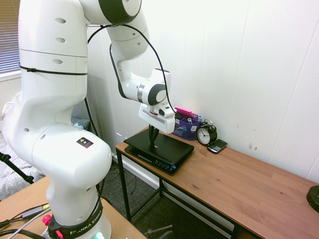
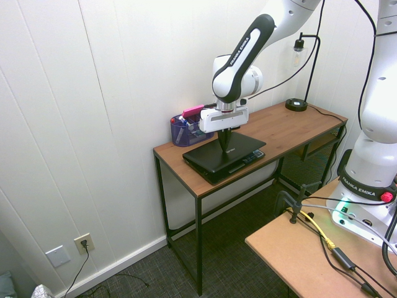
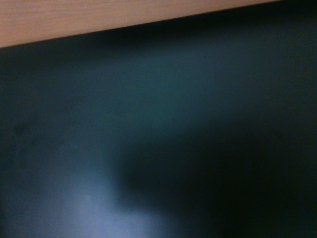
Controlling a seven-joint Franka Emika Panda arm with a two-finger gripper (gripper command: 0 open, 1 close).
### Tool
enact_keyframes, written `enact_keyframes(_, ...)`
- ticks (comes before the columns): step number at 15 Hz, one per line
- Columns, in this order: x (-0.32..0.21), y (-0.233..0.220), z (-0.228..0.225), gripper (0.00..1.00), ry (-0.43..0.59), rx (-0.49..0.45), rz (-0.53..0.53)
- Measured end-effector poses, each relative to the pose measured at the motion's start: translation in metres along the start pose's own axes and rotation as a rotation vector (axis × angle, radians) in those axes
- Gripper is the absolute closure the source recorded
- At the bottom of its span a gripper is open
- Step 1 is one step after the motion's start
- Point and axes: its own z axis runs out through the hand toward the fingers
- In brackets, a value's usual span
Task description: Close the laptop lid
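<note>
The laptop lid (image 1: 164,144) (image 2: 224,151) is nearly closed, still slightly ajar over the small black netbook on the wooden desk (image 1: 239,184) (image 2: 180,162). My gripper (image 1: 153,141) (image 2: 224,148) points straight down with its fingers together, the tips touching the lid's top near its middle. The wrist view is filled by the blurred dark lid (image 3: 163,139), with a strip of desk wood (image 3: 74,20) along one edge. A thin blue-edged strip of the netbook base (image 1: 160,165) shows along the lid's front edge.
Behind the netbook stand a blue organiser box (image 1: 187,127) (image 2: 184,130) with a pink item, a black alarm clock (image 1: 206,134) and a small black phone (image 1: 218,146). A black lamp base (image 1: 313,198) (image 2: 296,104) sits at the desk's far end. The wall is close behind.
</note>
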Motion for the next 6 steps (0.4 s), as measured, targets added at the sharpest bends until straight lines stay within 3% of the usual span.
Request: enact_keyframes(6, 0.0114, 0.0050, -0.0027, 1.00, -0.005, 0.011, -0.024)
